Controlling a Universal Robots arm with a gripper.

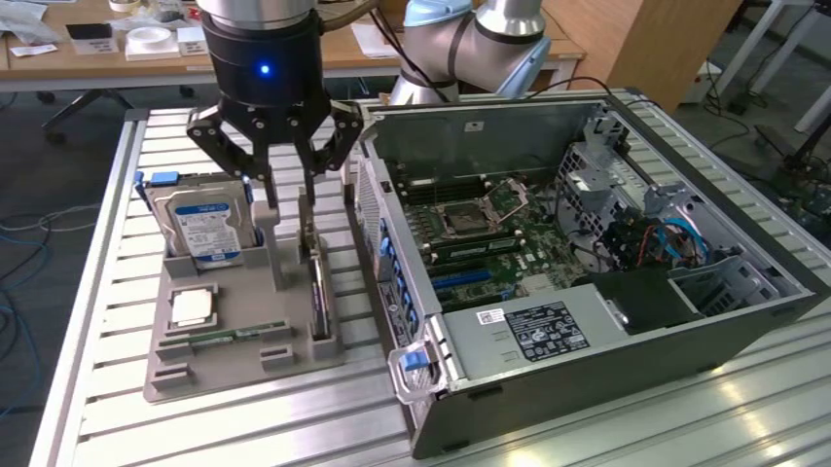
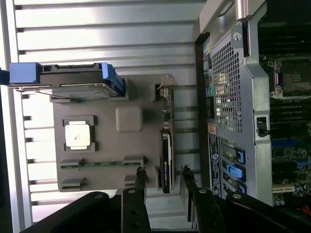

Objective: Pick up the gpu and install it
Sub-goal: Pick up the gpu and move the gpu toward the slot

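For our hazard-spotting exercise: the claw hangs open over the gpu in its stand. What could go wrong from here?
1. The claw sits over the thin upright gpu; an off-centre grip might tilt it in its slot.
2. The hard drive and the case wall stand close on either side, so a finger could clip one.

The hard drive label (image 1: 208,232) and computer case sticker (image 1: 539,331) carry print, seemingly unreadable.

Robotics lab by the looks: slotted aluminium bench (image 1: 727,418), open PC tower (image 1: 624,341) at 3 o'clock, cluttered wooden desks (image 1: 53,60) at 12, maybe floor cables (image 1: 16,229) at 9.
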